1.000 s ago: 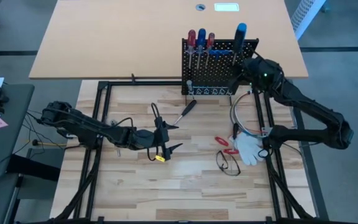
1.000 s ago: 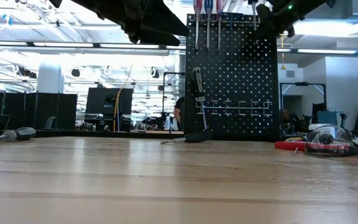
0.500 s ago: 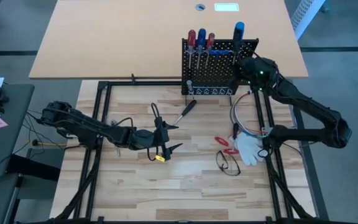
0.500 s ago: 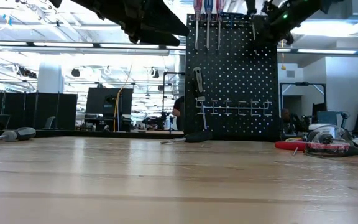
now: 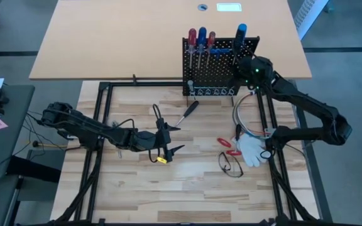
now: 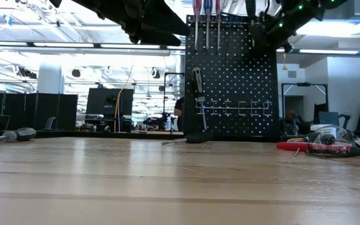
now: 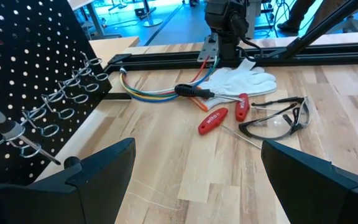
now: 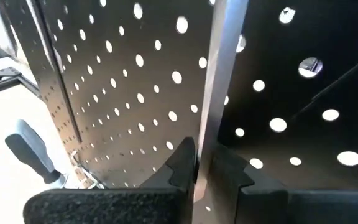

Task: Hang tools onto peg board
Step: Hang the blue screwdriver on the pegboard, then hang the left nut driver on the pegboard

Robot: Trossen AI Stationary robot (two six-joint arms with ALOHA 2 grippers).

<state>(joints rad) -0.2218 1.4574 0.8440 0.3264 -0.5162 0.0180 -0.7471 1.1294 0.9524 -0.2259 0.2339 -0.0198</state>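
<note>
Peg board (image 5: 220, 58) stands upright at 12 o'clock on the butcher-block table (image 5: 187, 188), its row of ring holders (image 6: 236, 110) along the bottom edge. Hung in its top edge: red-handled screwdriver (image 5: 193, 36), blue-handled screwdriver (image 5: 202, 35), a smaller red-handled one (image 5: 212, 39), and a larger blue-handled screwdriver (image 5: 241, 31) toward 1 o'clock.

Right gripper (image 8: 202, 167) pressed close to the board face at 1 o'clock, below the larger blue handle. Fingers nearly together around a thin steel shaft (image 8: 215, 87) that runs up between them; contact cannot be made out, so grip or release cannot be told.

Left gripper (image 5: 168, 139) hovers well above the table near its centre, at 9 o'clock of the red-handled screwdrivers on the table, fingers spread wide, nothing between them.

Black-handled screwdriver (image 5: 188, 111) lies on the table just at 6 o'clock of the board. Two red-handled screwdrivers (image 7: 224, 114) lie at 4 o'clock, beside safety glasses (image 7: 278, 118) and a white glove (image 7: 244, 79). Printing on these screwdrivers' handles too small to read. No other legible writing.
</note>
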